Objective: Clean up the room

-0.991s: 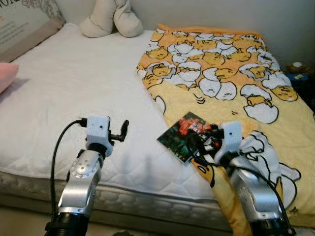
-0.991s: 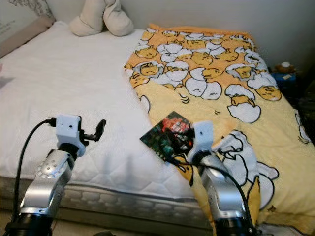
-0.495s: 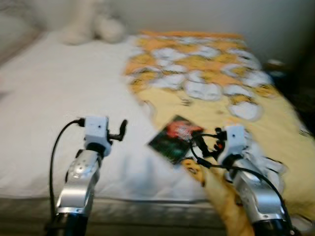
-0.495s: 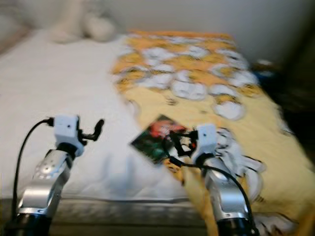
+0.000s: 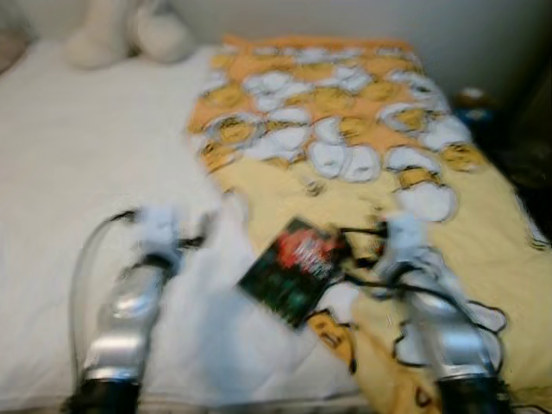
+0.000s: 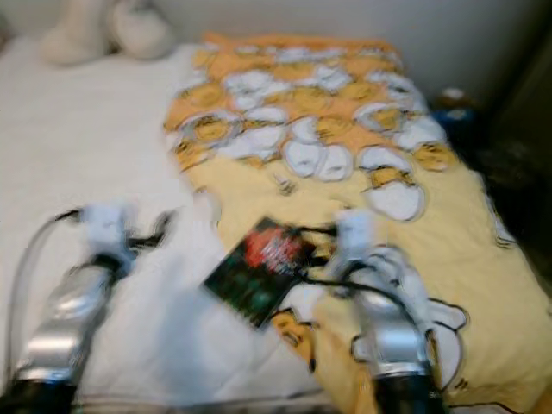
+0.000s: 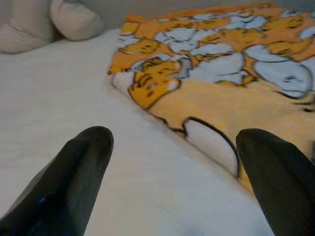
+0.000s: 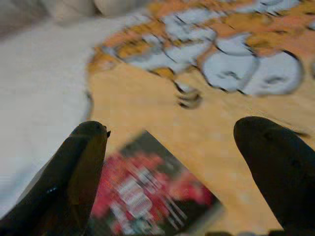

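A dark book with a red and green cover lies on the bed at the edge of a yellow blanket printed with egg characters. My right gripper hovers open by the book's right edge, fingers wide apart. Beside the blanket's edge, my left gripper is open over the white mattress. Both eye views are blurred by motion.
A cream plush toy rests at the head of the bed. A dark area with a blue object lies past the bed's right side. The mattress's front edge runs just below my arms.
The camera has moved forward and to the right, so the scene has shifted left and nearer. My right gripper now sits less over the book, by its right edge. Both grippers stay open.
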You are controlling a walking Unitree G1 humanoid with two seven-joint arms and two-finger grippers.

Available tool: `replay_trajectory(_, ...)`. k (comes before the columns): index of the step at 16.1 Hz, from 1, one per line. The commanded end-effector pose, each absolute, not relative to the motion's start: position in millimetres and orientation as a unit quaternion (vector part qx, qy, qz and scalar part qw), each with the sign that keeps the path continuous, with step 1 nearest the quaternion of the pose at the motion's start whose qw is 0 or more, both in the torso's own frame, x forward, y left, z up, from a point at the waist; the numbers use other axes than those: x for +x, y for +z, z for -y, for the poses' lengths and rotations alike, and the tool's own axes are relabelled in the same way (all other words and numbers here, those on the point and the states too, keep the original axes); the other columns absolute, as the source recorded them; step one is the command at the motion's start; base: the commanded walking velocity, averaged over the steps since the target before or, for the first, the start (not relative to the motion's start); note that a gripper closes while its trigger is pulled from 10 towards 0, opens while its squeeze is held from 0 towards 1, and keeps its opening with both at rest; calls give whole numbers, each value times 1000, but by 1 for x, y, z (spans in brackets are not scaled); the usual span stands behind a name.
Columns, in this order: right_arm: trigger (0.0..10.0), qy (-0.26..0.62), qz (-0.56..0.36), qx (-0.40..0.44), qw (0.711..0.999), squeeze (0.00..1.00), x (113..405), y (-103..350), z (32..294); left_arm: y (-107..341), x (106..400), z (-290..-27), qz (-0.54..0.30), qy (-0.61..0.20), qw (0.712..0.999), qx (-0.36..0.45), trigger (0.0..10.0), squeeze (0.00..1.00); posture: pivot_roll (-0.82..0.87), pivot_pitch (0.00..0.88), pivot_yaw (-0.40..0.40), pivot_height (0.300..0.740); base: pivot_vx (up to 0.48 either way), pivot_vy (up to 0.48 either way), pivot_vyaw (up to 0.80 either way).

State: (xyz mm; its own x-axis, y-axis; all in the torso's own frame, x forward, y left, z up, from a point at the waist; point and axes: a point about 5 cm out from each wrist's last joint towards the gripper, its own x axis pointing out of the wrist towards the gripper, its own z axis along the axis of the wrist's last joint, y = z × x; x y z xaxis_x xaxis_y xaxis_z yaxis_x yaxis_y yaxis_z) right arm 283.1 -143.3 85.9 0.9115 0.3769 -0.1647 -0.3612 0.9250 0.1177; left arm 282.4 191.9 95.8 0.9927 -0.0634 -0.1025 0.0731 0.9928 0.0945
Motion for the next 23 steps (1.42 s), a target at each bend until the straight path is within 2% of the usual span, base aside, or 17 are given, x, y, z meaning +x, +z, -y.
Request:
replay_trajectory(1,10000,163,-103,32,981,0,280,82,161,101,285,-180,-37,-52,997,41,10000,0,-14,0,25,740,0,0,0)
replay_trajectory(18,10000,158,-112,26,981,0,276,78,163,100,285,-173,-49,-62,996,39,10000,0,-20,0,25,740,0,0,0)
replay_trajectory(23,10000,156,-110,17,981,0,279,80,167,99,285,-173,-49,-59,997,33,10000,0,-20,0,20,740,277,0,800)
